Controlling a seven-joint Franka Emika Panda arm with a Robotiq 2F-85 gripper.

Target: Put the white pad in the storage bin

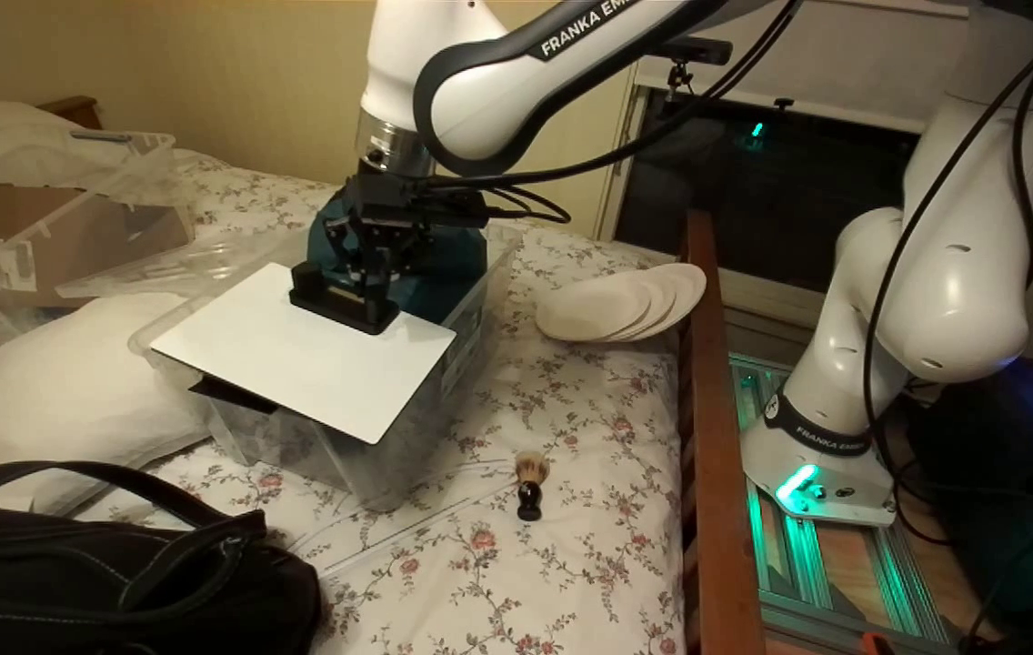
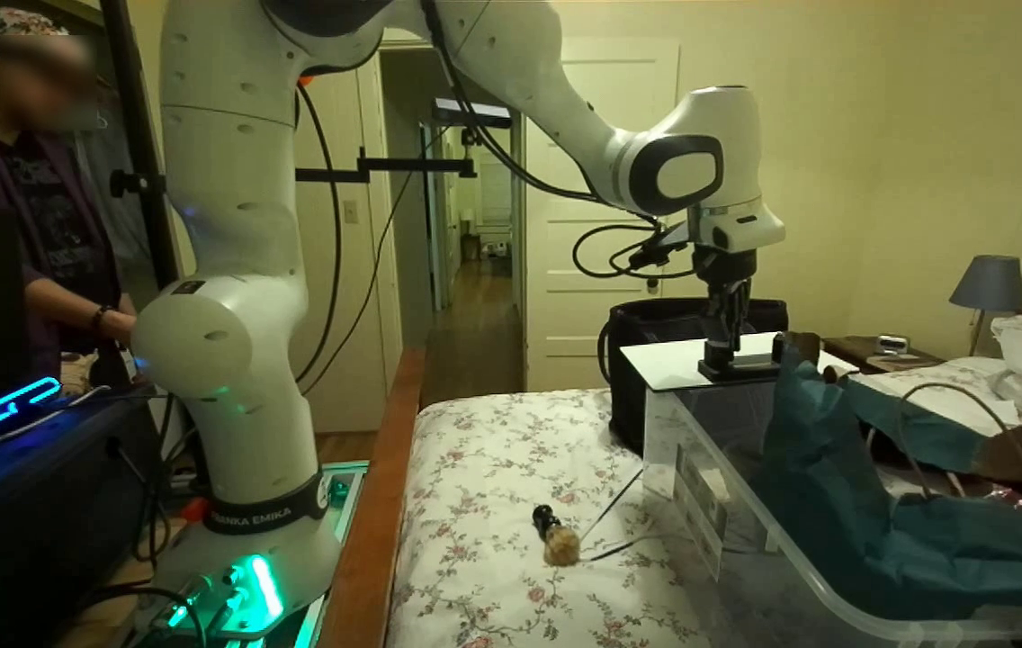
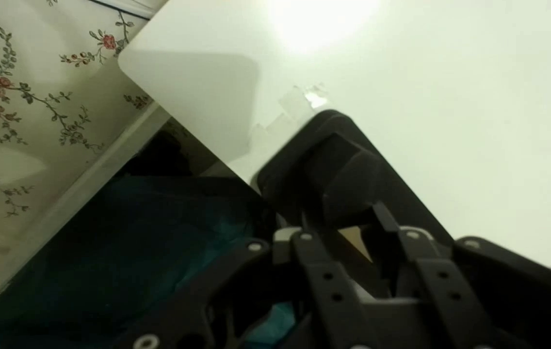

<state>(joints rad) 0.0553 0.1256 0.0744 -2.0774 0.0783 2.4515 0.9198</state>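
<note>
Black gripper [image 3: 346, 228] points straight down at the black block [image 1: 344, 309] on the white pad [image 1: 298, 364]. Its 2 fingers [image 3: 331, 286] stand near each other with a gap showing; can't tell if they're clamped on the block or just around it. Pad is right under the gripper, roughly level, lying across an end of the storage bin [image 2: 763, 567], not in it. On the rim or just above it: can't tell.

Relation that matters: grip point is by the pad's inner long edge, so most of the pad sticks out from there toward the bin's end, away from the teal paper [image 2: 821, 495] in the bin. Pad's long axis runs roughly square to the bin's long side; in the wrist view a corner reaches past that rim. Only 1 arm [image 2: 529, 63], no handoff.

My read: final placement, not done. I'd guess too wide to go straight down; probably wants a turn or tip so the long axis follows the bin. Off-centre hold could let the free side sag or snag the rim.

Further out: shaving brush [image 1: 530, 487] on the bedspread [image 1: 612, 400] near the bin, white plates [image 1: 594, 309] fanned by the wooden rail [image 1: 721, 455], black bag [image 1: 116, 564] near the pad's end.
</note>
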